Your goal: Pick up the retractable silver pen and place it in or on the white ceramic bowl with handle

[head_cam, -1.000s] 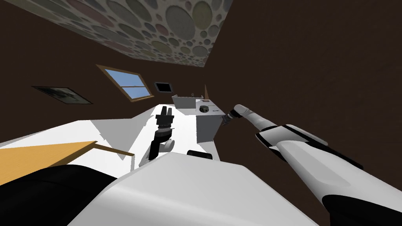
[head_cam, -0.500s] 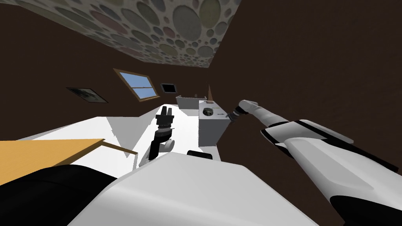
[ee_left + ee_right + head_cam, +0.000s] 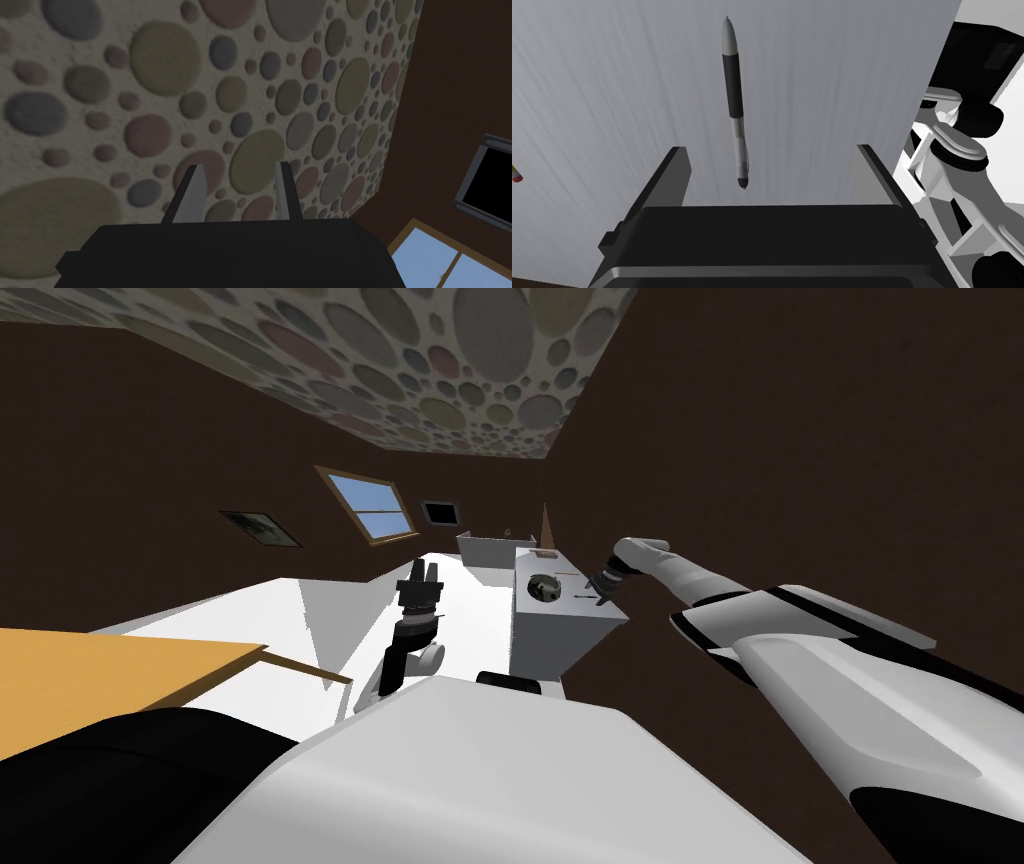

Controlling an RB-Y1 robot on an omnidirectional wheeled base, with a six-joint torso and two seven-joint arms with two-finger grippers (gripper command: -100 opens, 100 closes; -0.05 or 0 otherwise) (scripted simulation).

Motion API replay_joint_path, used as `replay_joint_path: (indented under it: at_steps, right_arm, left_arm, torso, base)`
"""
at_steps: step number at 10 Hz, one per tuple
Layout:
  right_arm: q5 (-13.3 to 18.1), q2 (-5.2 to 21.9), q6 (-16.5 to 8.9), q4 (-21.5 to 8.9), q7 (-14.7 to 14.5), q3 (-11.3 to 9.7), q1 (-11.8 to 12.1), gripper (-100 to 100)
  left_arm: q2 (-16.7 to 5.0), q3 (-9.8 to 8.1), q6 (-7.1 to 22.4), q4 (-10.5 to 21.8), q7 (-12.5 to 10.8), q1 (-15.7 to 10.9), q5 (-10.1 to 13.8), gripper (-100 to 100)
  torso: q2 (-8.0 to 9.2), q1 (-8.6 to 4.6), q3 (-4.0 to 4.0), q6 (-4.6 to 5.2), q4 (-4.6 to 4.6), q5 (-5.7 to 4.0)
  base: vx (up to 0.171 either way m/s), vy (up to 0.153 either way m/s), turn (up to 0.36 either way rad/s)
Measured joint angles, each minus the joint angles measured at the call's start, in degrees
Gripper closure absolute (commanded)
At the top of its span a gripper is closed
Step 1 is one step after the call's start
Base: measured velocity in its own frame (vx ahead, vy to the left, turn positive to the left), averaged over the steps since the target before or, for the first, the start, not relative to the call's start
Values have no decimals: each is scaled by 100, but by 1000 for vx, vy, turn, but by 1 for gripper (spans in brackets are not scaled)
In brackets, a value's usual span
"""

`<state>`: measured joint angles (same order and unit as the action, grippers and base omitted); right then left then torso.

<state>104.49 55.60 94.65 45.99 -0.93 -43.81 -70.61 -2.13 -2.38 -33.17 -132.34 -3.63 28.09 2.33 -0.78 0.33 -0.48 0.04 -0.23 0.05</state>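
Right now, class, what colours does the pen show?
The pen is silver-grey with a black middle section; the right wrist view shows it best.

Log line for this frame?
phase: pre-grasp | right gripper: fingers open, over pen | pen: flat on cabinet | bowl: nearby on cabinet | left gripper: open, empty

Head camera peers forward, roughly level: plain grey block-shaped cabinet small at centre frame. Right wrist camera sits close over its top, slim silver-and-black pen there. Left wrist camera faces the round-spotted ceiling, also across the head view's top.
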Motion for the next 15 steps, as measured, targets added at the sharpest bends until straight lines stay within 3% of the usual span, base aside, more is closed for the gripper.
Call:
replay_joint_path:
  at_steps: [1, 2, 3, 6, 7, 11, 12, 13, 15]
  right_arm:
    - [26, 12, 102, 6, 21, -16, -2, -100]
    - [29, 11, 121, 6, 23, -18, -1, 0]
    - [29, 10, 119, 6, 23, -18, -1, -100]
    - [-9, 36, -133, 48, -68, -39, 293, -100]
    - [-10, 38, -159, 51, -75, -38, 301, 100]
    - [-10, 41, -159, 51, -71, -34, 291, 100]
    - [-10, 41, -159, 51, -71, -34, 291, 0]
    - [-10, 41, -159, 51, -71, -34, 291, 100]
    - [11, 34, 18, 15, -28, -23, 99, 100]
  left_arm:
    - [0, 0, 0, 0, 0, -1, 0, 0]
    - [0, 0, 0, 1, 0, -2, 0, 0]
    - [0, 0, 1, 1, 0, -2, 0, 0]
    - [0, 0, 1, 1, 0, -2, 0, 0]
    - [0, 0, 1, 1, 0, -2, 0, 0]
    - [0, 0, 1, 1, 0, -2, 0, 0]
    - [0, 0, 1, 1, 0, -2, 0, 0]
    - [0, 0, 1, 1, 0, -2, 0, 0]
    - [0, 0, 1, 1, 0, -2, 0, 0]
  torso:
    - [41, -15, 21, 3, 7, -5]
    - [72, -17, 42, 5, 17, -6]
    - [84, -16, 50, 5, 21, -5]
    - [91, -15, 54, 6, 22, -6]
    - [88, -18, 50, 5, 18, -9]
    - [87, -30, 46, 8, 12, -18]
    - [86, -31, 46, 8, 12, -18]
    - [86, -32, 46, 9, 12, -18]
    - [86, -28, 48, 5, 15, -14]
  base:
    - [-5, -5, 15]
    - [0, 0, 0]
    - [0, 10, -28]
    - [0, 7, -20]
    - [0, 0, 0]
    - [0, 0, 3]
    - [0, 0, 0]
    - [7, 0, 44]
    - [-1, -11, 30]
